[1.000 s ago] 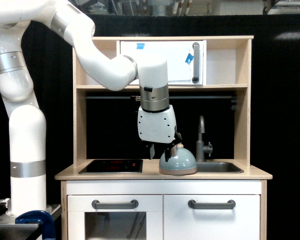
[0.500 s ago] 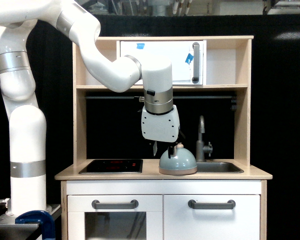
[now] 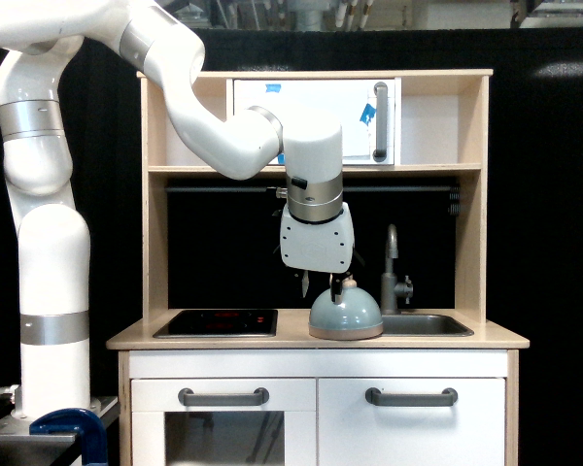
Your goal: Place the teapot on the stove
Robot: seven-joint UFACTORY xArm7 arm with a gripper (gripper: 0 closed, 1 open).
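One big wooden play kitchen (image 3: 316, 335) fills the shot, with a white arm (image 3: 49, 243) reaching in from the exterior view's left. Up top there's a white cabinet door (image 3: 316, 121) with a grey handle and bits of blue tape. Down on the counter, the stove (image 3: 217, 322) sits at the left end, a glossy black panel with faint red markings, nothing on it. The sink (image 3: 426, 325) and its grey faucet (image 3: 394, 272) take the right end.

The teapot (image 3: 346, 315) is parked on the countertop between the two, right up against the sink's left edge and a bit apart from the stove. So the job isn't done yet; it needs to travel left onto the black panel.

The gripper (image 3: 318, 283) hangs just above the teapot, slightly to its left, fingers pointing down. I see two dark fingertips with a gap between them and nothing in that gap, so I'd call it spread apart and empty. It doesn't look like it's touching the pot.

Handling guess: it's a toy kettle, probably light and rigid, and that smooth dome would be slippery for a pinch. The tan loop handle on top is the obvious grab spot. It's small and partly hidden behind the fingers here, so alignment looks fiddly; grab off-centre and the pot could swing or tip.
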